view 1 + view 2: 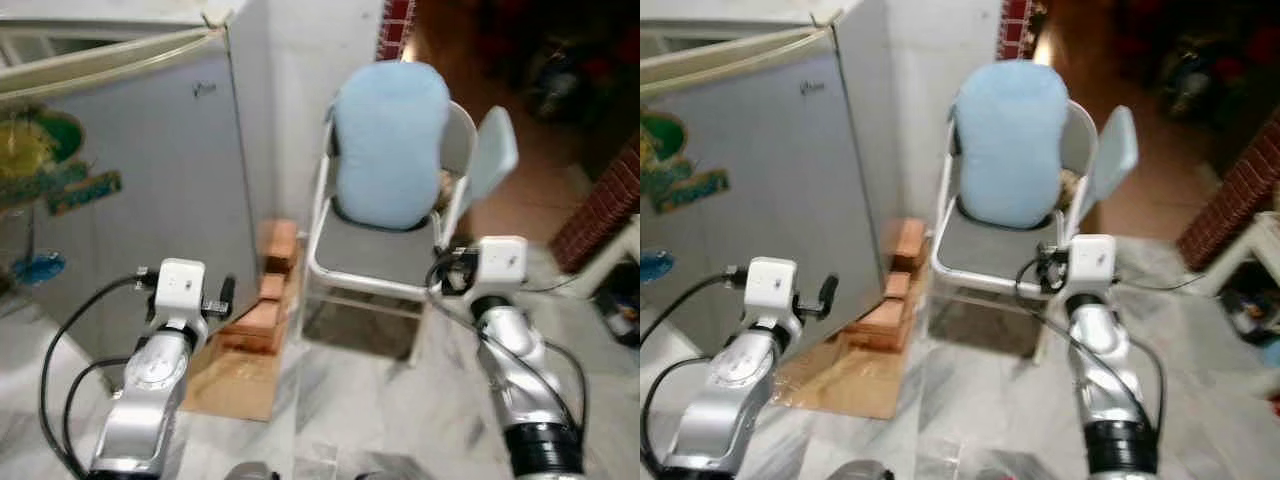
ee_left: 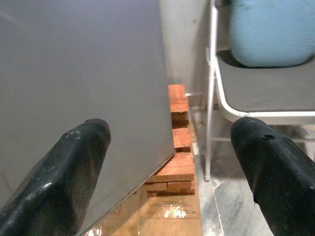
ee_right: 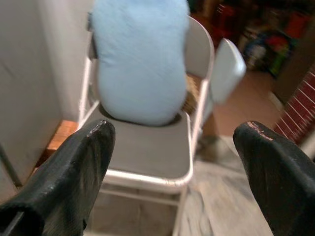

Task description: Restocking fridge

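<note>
The grey fridge stands at the left with colourful stickers on its face and a cream seal strip along its top edge. My left gripper is held low in front of the fridge's right corner, open, with nothing between its fingers. My right gripper is open and holds nothing; it points at a white-framed folding chair that carries a light blue cushion.
Orange bricks are stacked on a flattened cardboard sheet between the fridge and the chair. A white wall rises behind them. A red brick wall and some clutter lie at the right. The floor is pale marble.
</note>
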`<state>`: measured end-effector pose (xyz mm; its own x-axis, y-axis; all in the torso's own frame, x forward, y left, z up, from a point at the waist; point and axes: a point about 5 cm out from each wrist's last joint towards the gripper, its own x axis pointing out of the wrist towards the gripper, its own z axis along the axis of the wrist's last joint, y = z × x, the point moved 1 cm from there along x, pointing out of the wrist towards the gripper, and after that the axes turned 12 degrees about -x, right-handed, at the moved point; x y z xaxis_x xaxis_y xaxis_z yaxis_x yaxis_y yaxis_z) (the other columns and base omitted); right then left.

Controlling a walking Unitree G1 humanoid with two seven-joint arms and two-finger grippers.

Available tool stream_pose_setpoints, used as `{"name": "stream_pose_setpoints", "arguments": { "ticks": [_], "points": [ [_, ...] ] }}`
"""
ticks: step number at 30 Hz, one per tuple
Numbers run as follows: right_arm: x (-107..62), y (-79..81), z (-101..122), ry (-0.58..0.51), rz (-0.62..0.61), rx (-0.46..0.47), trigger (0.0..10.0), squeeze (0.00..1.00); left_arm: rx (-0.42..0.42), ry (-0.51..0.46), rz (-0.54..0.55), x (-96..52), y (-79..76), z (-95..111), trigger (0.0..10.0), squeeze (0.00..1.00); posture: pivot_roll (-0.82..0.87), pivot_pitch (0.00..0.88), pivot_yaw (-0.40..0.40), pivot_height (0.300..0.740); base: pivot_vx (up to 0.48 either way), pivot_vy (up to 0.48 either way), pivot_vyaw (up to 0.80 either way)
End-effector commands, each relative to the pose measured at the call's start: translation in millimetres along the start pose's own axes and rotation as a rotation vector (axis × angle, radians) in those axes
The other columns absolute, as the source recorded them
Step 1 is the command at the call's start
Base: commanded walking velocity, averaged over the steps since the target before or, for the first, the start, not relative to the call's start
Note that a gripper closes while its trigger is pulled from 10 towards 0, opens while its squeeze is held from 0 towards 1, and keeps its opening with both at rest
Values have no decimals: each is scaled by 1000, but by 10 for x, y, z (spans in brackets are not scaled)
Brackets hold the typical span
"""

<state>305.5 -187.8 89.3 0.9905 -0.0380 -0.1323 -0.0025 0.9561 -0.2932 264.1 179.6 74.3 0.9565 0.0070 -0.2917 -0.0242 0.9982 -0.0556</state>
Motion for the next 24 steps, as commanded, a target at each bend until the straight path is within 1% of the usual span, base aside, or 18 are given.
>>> {"name": "stream_pose_setpoints", "arguments": {
  "ticks": [1,11,16,18,22,24],
  "points": [
    [-7,-55,22,-2,-7,-10,10000,0,3,-5,-20,3,-53,7,10000,0,6,34,4,740,0,480,-719],
    [8,-71,35,0,0,-22,10000,0,-3,-6,-25,13,-85,-8,10000,0,-1,31,-4,740,0,480,-489],
    [15,-85,37,1,13,-36,10000,0,-8,-10,-41,11,-117,-14,10000,0,-4,28,-10,740,0,480,0],
    [61,-140,36,0,15,-77,10000,0,-8,-10,-71,8,-157,-13,10000,0,-5,28,-9,740,0,480,-647],
    [113,-227,45,7,-3,-75,10000,0,-9,-7,-86,2,-176,-19,10000,0,-3,28,-10,740,0,480,-767],
    [127,-246,55,6,-6,-79,10000,0,-11,-4,-98,-3,-186,-22,10000,0,-3,28,-10,740,0,480,-769]
  ]
}}
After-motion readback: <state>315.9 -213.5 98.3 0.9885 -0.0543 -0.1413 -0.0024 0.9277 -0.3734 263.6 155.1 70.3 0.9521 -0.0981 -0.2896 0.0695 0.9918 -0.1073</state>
